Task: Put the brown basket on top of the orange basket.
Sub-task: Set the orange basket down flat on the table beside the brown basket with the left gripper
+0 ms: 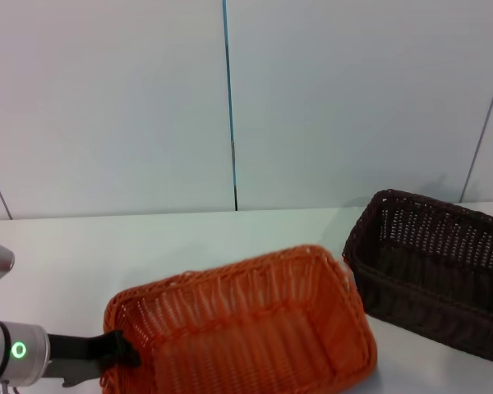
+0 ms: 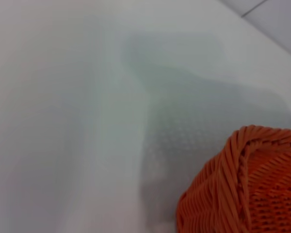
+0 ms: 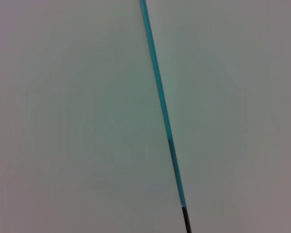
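Reaching in from the robot's left, your left gripper sits at the near left corner of the orange basket; it grips the rim. That basket rests on the white worktop. The brown basket stands just beside its right end, also on the worktop.
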Available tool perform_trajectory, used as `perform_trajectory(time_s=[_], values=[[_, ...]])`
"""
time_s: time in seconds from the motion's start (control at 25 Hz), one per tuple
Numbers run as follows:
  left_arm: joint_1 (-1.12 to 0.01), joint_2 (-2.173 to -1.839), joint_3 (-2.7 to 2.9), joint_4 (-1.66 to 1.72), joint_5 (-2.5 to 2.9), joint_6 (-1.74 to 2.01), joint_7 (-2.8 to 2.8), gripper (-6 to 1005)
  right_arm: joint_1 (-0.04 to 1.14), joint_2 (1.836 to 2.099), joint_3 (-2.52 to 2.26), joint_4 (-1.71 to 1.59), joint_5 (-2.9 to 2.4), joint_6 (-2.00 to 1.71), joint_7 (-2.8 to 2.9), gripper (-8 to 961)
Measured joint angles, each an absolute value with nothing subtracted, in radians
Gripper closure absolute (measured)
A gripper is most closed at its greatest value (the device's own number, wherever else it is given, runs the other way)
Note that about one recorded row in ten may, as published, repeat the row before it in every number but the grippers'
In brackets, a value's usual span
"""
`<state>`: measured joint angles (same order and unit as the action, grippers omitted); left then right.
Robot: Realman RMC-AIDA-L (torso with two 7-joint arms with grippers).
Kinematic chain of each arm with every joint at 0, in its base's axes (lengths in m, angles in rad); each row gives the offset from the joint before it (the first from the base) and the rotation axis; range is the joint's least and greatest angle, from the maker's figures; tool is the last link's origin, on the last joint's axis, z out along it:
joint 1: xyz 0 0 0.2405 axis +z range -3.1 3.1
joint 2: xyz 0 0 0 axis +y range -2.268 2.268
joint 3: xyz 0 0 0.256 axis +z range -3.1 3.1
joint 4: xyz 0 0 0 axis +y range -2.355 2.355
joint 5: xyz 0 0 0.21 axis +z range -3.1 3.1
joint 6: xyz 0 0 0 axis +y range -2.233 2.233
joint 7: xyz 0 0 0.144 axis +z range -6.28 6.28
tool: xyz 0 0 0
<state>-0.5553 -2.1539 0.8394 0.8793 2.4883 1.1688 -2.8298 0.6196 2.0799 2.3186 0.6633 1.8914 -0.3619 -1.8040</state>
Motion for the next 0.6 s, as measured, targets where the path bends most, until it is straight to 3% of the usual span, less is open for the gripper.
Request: perform_trajectory(time_s=[0.6], values=[[-0.553,-2.154,0.837,0.877,2.496,1.188,-2.806,820,0.618,2.080,2.313,0.663,1.891,-0.366,-1.804,251]])
